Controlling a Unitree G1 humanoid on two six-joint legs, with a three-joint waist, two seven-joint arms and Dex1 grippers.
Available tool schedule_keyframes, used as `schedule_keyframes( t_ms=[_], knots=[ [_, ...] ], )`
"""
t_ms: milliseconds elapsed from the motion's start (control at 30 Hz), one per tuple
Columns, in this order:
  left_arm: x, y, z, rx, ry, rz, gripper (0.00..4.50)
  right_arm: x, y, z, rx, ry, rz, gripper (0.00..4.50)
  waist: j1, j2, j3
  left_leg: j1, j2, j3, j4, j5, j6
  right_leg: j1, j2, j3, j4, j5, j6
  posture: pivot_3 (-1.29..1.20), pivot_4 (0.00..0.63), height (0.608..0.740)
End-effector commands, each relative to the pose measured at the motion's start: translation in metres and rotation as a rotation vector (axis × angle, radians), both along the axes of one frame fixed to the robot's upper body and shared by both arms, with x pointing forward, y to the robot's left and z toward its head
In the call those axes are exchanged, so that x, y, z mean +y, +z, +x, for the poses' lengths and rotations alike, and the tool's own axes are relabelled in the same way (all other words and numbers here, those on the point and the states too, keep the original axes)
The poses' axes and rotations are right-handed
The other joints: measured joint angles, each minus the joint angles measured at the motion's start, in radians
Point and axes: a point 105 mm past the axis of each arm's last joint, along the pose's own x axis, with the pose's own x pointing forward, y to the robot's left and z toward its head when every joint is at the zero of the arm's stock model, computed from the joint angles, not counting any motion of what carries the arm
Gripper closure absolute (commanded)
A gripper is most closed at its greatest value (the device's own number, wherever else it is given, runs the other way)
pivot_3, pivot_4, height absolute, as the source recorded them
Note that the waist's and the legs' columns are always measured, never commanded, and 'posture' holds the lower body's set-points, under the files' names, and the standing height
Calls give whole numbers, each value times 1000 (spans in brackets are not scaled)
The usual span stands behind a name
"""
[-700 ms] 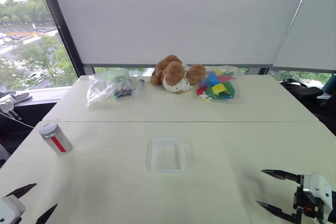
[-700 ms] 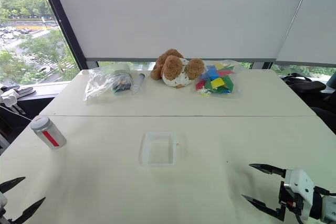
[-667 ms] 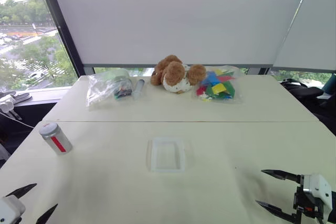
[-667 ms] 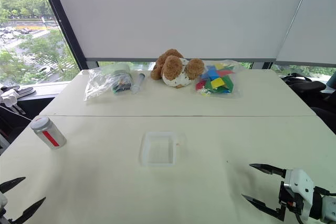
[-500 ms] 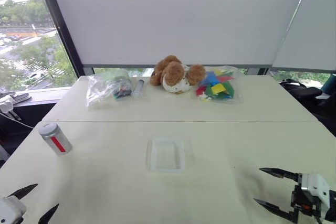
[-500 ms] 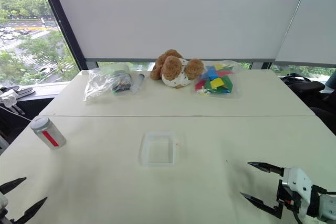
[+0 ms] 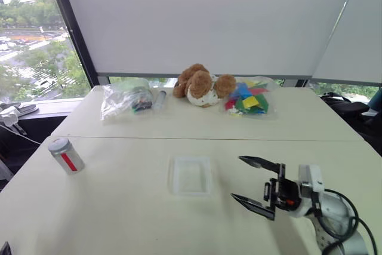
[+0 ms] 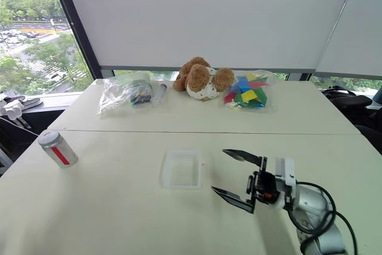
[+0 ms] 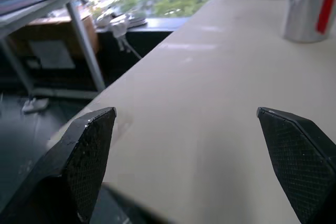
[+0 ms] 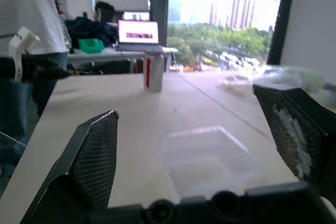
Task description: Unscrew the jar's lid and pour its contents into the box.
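The grey-silver jar (image 7: 65,155) with a red-and-white label stands upright at the table's left, and its lid (image 7: 58,144) is on. The contents are hidden inside. The clear box (image 7: 190,175) lies flat mid-table. My right gripper (image 7: 237,177) hovers just right of the box, pointing left toward it, open and holding nothing. The right wrist view looks across the box (image 10: 210,156) to the distant jar (image 10: 154,73). My left gripper (image 9: 184,114) is open and empty low near the table's left edge, and the jar (image 9: 310,3) stands well beyond one fingertip.
Along the far edge lie a clear bag (image 7: 124,97), a clear tube (image 7: 159,98), a brown teddy bear (image 7: 200,84) and a bag of coloured pieces (image 7: 248,98). A person (image 10: 31,24) stands beside the table's left side, near a laptop (image 10: 139,31).
My right gripper has swung from the lower right corner up and leftward to the box's right side. The left gripper has dropped out at the lower left. Both stay open.
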Motion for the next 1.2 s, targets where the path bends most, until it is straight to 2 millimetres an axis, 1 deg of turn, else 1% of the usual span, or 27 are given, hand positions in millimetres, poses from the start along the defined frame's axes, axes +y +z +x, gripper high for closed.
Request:
schedule_keyframes(
  t_ms=[33,67,133,233,300,367,433,533,633,767,867,1200],
  knots=[
    [-14,17,17,-62,-33,29,68,16,16,-2,-73,38,29,0,4,-1,-1,0,0,0,0,0,0,0,0,-1,0,0,0,0,150,740],
    [-18,18,21,-73,-40,17,68,19,17,-2,-82,44,28,0,8,-1,-1,0,0,0,0,0,0,0,0,-1,0,0,0,0,150,740],
    [-31,26,43,-114,-82,-8,68,23,18,-1,-87,51,12,0,18,-1,-1,0,0,0,0,0,0,1,0,-1,0,1,-1,0,150,740],
    [-42,39,64,-146,-113,4,68,24,17,-1,-81,54,-2,0,21,0,-1,0,0,0,0,0,0,0,1,-1,0,1,-1,0,150,740],
    [-44,46,81,-136,-84,48,68,24,16,-1,-72,53,-10,0,21,0,-1,0,0,1,0,1,2,0,2,-2,0,1,-1,0,150,740],
    [-51,53,106,-127,-89,69,68,24,17,0,-68,53,-15,0,22,0,-1,0,-1,2,0,2,3,-1,4,-2,0,1,-1,0,150,740],
    [-54,58,121,-127,-81,78,68,23,18,2,-66,51,-17,0,21,0,-1,0,-1,1,0,3,2,-1,5,-2,2,1,0,0,150,740],
    [-54,61,140,-138,-36,78,68,20,19,6,-65,45,-22,0,16,0,-1,1,-1,1,0,3,2,-1,5,-1,3,2,-1,0,150,740],
    [-58,63,162,-134,-42,89,68,20,18,8,-62,44,-20,0,19,0,-1,2,0,1,0,4,1,-1,6,-1,5,4,2,0,150,740],
    [-57,64,180,-133,-21,96,68,21,17,8,-60,47,-19,0,20,0,-1,2,0,1,0,4,0,-2,6,-1,6,4,2,0,150,740],
    [-60,64,195,-136,-34,87,68,20,16,8,-58,46,-15,0,20,0,-1,2,-1,1,0,5,-1,-2,6,-1,6,4,3,0,150,740],
    [-61,69,226,-148,-35,115,68,21,9,3,-47,49,-8,0,20,0,-1,2,-1,1,0,5,-1,-2,6,-1,6,4,3,0,150,740]
  ],
)
